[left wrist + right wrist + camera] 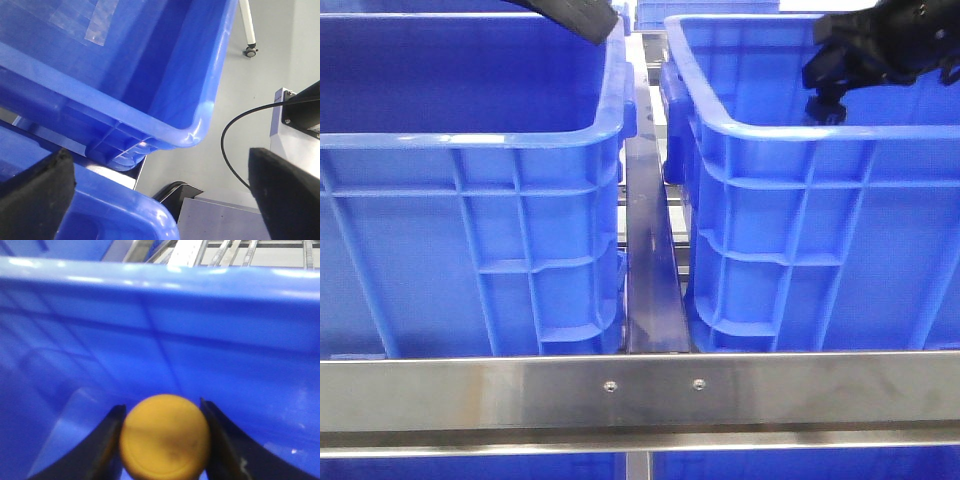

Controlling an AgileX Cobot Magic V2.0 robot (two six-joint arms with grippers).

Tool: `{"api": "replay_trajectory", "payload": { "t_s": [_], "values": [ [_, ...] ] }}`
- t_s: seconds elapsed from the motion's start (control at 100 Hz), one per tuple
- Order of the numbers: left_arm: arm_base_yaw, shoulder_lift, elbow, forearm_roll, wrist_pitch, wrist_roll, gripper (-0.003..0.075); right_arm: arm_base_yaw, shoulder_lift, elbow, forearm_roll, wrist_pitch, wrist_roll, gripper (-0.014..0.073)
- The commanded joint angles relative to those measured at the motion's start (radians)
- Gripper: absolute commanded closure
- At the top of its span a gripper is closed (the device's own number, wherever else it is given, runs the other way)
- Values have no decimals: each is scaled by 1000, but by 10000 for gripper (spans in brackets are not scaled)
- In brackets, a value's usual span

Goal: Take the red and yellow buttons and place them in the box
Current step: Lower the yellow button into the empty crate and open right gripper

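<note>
Gripping the yellow button (164, 436) between its two fingers (102, 442), the right gripper (825, 105) hangs over the rim of the right-hand blue box (820, 240), with the box's inner wall just behind the button. The left gripper (160, 200) is spread wide with nothing between its fingers (35, 195), up at the far corner of the left-hand crate (470, 200). A steel rail (640, 385) crosses in front of both. The red button is out of sight.
</note>
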Motion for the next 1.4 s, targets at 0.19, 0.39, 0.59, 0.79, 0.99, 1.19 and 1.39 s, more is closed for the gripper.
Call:
{"api": "replay_trajectory", "payload": {
  "t_s": [0.19, 0.39, 0.59, 0.79, 0.99, 1.19, 1.39],
  "values": [
    [-10, -46, -34, -57, -18, -1, 60, -7, 29, -87, 38, 1, -27, 424],
    [-10, -46, -34, -57, -18, -1, 60, -7, 60, -90, 38, -5, -27, 424],
    [-10, -46, -34, -57, -18, -1, 60, -7, 68, -90, 38, -33, -27, 417],
    [-10, -46, -34, -57, -18, -1, 60, -7, 68, -90, 38, -14, -27, 207],
    [-10, -46, -34, -57, -18, -1, 60, -7, 68, -90, 38, -3, -27, 13],
    [-10, -46, -34, -57, -18, -1, 60, -7, 52, -89, 38, -11, -27, 13],
    [-10, -46, -34, -46, -18, -1, 60, -7, -14, -73, 38, 4, -26, 13]
  ]
}}
